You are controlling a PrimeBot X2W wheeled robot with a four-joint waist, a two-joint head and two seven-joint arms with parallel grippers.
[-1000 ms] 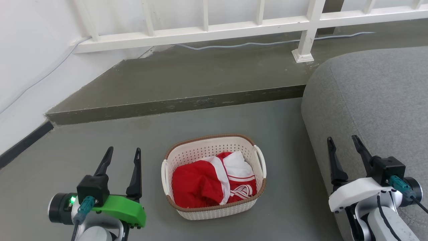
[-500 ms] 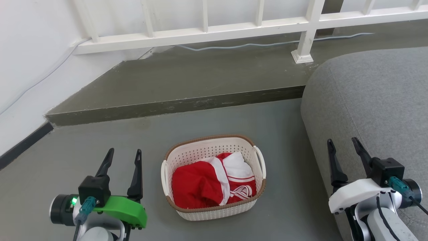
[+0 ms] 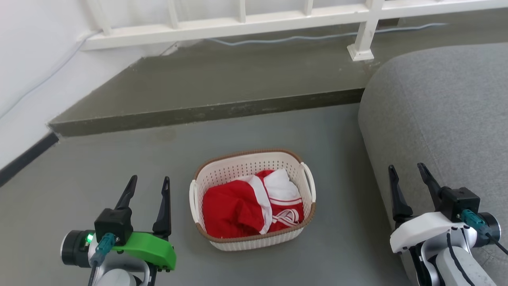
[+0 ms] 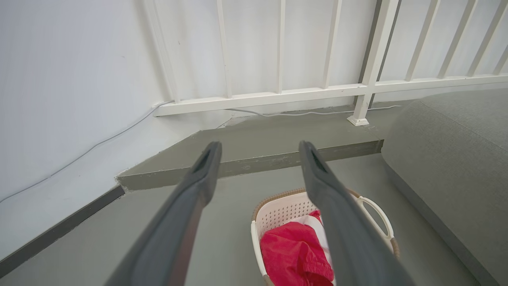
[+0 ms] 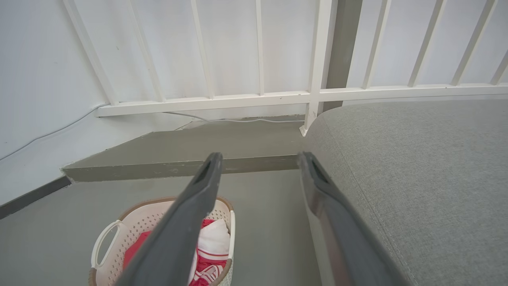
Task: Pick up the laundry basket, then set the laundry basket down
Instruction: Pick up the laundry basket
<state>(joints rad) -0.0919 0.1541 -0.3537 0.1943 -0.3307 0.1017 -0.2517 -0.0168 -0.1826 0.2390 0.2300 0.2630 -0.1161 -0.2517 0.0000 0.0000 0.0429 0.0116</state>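
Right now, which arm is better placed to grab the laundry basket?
Left, I'd say. The open left gripper sits close beside the laundry basket; the open right gripper is farther off, by the grey sofa.

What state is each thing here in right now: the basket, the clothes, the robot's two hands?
Cream-white perforated plastic laundry basket: upright on the grey floor, not gripped.
Red-and-white clothing: crumpled inside the basket.
Left hand: open, empty, apart from the basket.
Right hand: open, empty, near the grey sofa.
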